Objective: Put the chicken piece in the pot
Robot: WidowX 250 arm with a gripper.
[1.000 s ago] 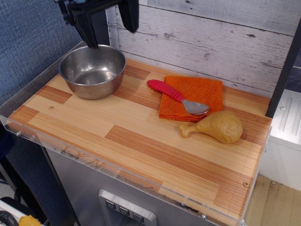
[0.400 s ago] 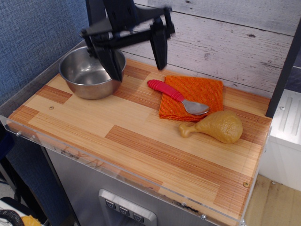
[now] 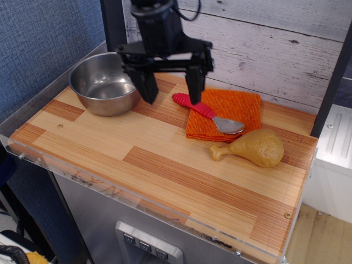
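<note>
My pincer (image 3: 171,94) is spread wide, empty, between pot (image 3: 104,82) and spoon (image 3: 208,113). Chicken piece (image 3: 254,147) lies on the board, well right.

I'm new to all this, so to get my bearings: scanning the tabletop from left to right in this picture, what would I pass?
The pot → the gripper, open, above the table → the orange cloth with the spoon on it → the chicken piece.
</note>
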